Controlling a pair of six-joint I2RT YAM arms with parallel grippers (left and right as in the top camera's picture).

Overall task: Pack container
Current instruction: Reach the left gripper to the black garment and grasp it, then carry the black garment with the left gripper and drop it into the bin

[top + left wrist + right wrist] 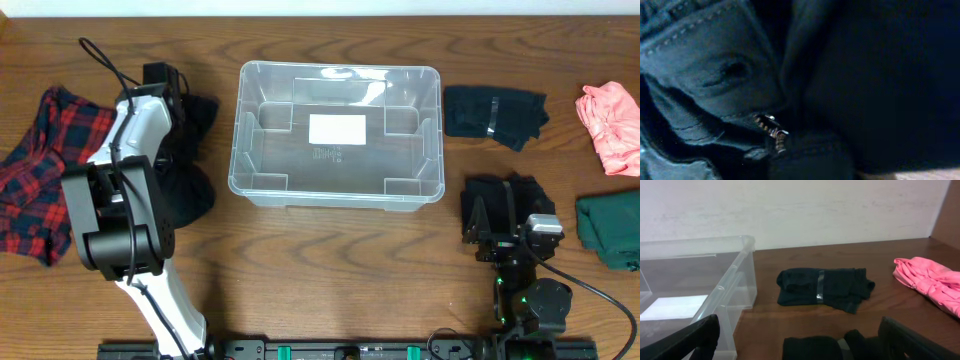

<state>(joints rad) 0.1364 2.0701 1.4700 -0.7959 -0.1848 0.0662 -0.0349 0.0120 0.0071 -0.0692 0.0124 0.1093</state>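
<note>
Clear plastic rectangular tub sits empty at the far middle of the wooden surface. Left of it, the left arm is down in a heap of dark denim clothing. Its fingers are lost in the cloth, so I cannot tell whether they are apart or together. The right fingers stand wide apart over a folded black garment. A shallow pinch on one denim fold could let the rest trail, snag the tub's left wall and shove it, or slip free.
</note>
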